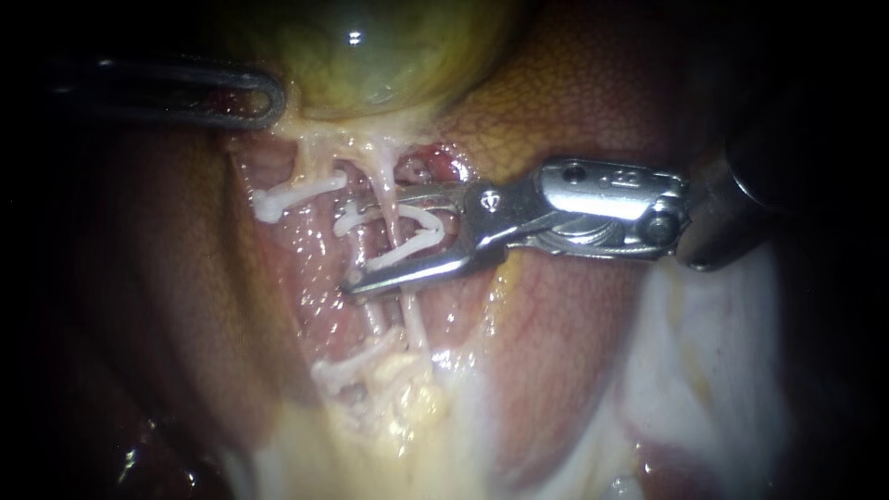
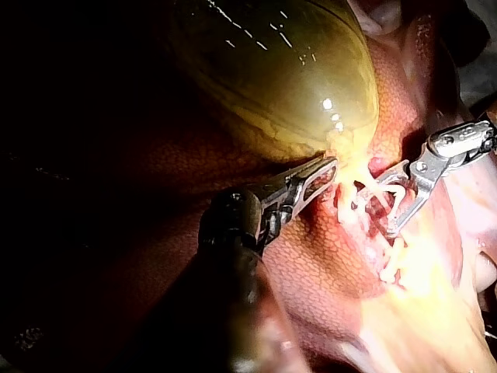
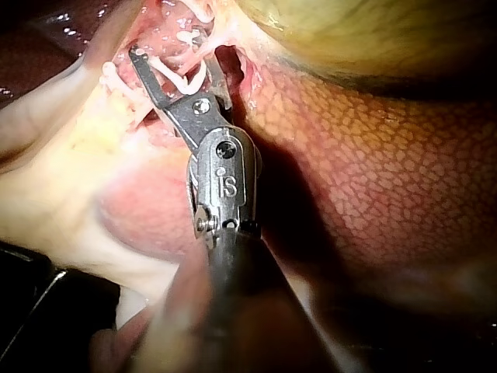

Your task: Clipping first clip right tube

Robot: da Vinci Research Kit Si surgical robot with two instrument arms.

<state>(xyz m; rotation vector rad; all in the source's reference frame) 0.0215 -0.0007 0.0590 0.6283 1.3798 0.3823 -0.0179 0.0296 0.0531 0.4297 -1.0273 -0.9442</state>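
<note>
Spread wide, the jaws of the right instrument (image 1: 354,243) carry an open white clip (image 1: 421,231) (it lies against both of them) astride the right tube (image 1: 414,319), which runs toward 6 o'clock from the gallbladder (image 1: 370,46) at 12. At 10 o'clock, the left instrument (image 1: 273,97) sits against the gallbladder's neck.

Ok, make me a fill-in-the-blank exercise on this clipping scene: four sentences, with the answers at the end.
1. The right instrument's end effector holds a white, V-shaped ___ between its two sides.
2. The arms of that clip are still spread and straddle a thin, pale ___.
3. In the endoscope view, the yellow-green organ above the end effector is the ___.
4. The mottled reddish-brown tissue around the site is the ___.

Missing words: clip; tube; gallbladder; liver.
</note>
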